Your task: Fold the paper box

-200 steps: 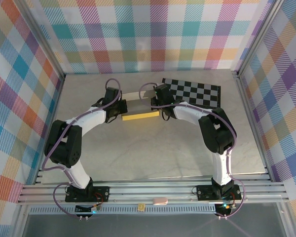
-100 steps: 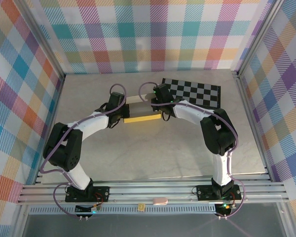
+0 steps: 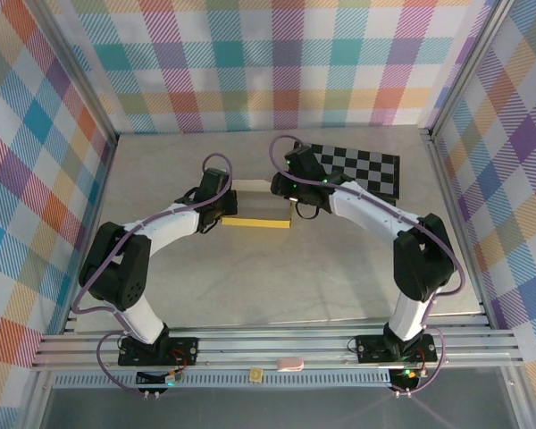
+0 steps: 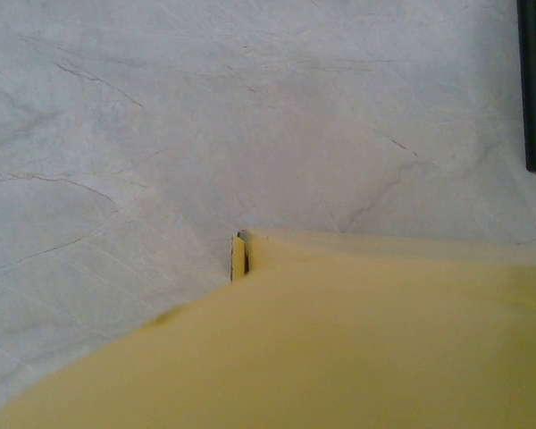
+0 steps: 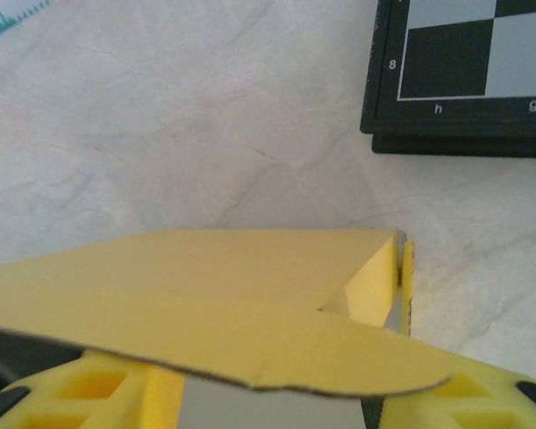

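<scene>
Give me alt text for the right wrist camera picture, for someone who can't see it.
A mustard-yellow paper box sits close in the foreground, its curved flap lying over the spread yellow fingers at the bottom edge. Behind it lies a pale marbled table, with a corner of a black-and-white checkered board at the upper right.

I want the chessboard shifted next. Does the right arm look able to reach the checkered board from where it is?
Probably yes: the checkered board lies just beside the right gripper, bare table between them.
</scene>
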Tool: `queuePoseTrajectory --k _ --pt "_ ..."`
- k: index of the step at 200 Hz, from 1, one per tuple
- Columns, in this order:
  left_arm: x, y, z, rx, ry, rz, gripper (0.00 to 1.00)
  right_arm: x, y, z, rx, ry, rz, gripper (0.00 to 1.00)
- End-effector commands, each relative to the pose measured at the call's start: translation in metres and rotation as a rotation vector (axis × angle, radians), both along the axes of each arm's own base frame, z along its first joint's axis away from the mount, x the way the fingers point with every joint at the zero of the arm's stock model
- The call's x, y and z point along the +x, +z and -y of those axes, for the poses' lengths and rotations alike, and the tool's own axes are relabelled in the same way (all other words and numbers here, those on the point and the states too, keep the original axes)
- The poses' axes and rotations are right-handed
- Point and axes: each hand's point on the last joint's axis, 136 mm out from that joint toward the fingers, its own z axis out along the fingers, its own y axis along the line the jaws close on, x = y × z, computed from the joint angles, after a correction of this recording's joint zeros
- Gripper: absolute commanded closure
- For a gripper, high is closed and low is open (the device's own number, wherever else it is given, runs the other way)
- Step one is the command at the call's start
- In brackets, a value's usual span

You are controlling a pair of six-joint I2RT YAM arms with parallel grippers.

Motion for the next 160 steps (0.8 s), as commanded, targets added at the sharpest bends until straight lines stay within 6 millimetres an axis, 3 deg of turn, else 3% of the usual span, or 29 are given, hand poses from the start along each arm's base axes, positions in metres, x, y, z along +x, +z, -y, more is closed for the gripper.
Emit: queuePoseTrajectory --k 1,43,73,109,160 --pt "-0.015 -0.024 0.009 0.036 -0.050 -0.089 1.00 -0.014 0.002 -0.002 0.070 -0.054 -0.080 0.48" --pt "-0.015 -0.024 0.012 0.039 -0.053 -0.091 1.00 -0.012 0.043 0.013 0.137 -0.191 -0.046 0.49" --pt "-0.017 -0.025 0.012 0.039 -0.044 -0.090 1.00 -0.017 0.055 0.015 0.311 -0.402 -0.144 0.50" --pt "-0.017 -0.025 0.013 0.040 -0.035 -0.085 1.00 -0.009 0.059 0.006 0.485 -0.607 -0.224 0.47" --pt "-0.018 -0.025 0.013 0.036 -0.017 -0.079 1.00 0.007 0.039 -0.011 0.612 -0.772 -0.349 0.47"
